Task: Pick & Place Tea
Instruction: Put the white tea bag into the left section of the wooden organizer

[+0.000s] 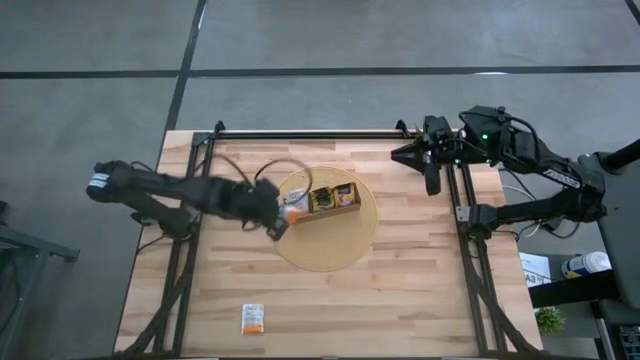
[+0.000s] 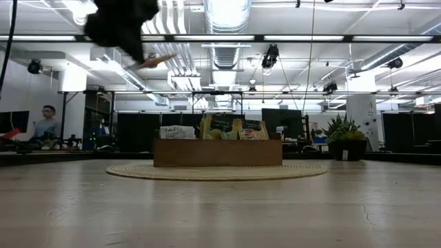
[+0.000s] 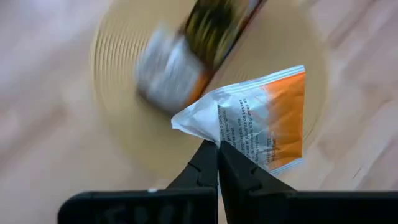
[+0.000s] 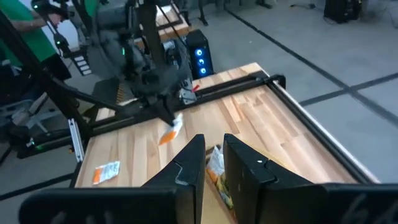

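My left gripper is shut on a white-and-orange tea sachet, above the round woven mat just left of the wooden tray. The tray stands on the mat with several sachets upright in it. Another white-and-orange sachet lies flat on the table near its front edge. My right gripper waits high at the table's far right, its fingers a little apart with nothing between them. My left gripper pinches the sachet's crumpled white end between its two fingertips. The fingers come slanting down from the table's left side. The sachet is lifted clear of the mat and sticks out tilted beyond the fingers, its orange end away from them.
Black frame rails run along the table's left, right and far sides. Bare wood lies in front of the mat and to its right. A person sits far off in the room behind.
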Tool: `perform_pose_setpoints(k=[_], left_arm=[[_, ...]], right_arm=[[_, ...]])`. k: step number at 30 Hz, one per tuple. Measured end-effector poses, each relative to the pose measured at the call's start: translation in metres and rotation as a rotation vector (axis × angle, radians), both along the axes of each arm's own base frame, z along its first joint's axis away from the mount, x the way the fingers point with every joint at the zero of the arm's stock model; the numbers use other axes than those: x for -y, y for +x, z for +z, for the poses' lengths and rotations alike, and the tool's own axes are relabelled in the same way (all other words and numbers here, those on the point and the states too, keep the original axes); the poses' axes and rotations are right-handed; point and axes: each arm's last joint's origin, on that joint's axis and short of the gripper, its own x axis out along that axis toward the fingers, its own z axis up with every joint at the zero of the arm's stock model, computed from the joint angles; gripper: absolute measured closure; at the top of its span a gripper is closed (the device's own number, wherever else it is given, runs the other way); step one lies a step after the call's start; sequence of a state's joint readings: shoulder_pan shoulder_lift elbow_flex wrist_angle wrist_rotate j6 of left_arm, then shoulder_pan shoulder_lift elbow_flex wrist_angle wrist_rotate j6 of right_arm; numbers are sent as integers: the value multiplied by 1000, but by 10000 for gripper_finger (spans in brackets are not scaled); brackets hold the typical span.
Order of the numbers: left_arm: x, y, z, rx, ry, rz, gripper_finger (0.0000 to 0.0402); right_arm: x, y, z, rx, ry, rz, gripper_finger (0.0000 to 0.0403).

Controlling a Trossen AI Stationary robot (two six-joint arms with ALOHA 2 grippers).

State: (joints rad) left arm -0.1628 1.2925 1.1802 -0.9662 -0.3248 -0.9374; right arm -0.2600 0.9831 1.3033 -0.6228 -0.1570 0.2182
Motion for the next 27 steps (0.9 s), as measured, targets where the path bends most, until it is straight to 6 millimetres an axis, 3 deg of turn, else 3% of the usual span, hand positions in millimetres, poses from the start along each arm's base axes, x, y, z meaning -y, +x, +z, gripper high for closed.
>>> perform_pose_setpoints(k=[6, 11, 20, 27], left_arm=[[-32, 27, 43, 141, 205, -163, 401], [-51, 47, 65, 122, 372, -289, 401], [-64, 91, 76, 56, 523, -476, 401], [-65, 111, 78, 65, 538, -552, 401]], right_arm=[[5, 20, -10, -41, 123, -37, 344], [11, 45, -25, -105, 216, -25, 309], [19, 87, -45, -126, 320, 43, 216], [24, 109, -67, -209, 369, 46, 187]])
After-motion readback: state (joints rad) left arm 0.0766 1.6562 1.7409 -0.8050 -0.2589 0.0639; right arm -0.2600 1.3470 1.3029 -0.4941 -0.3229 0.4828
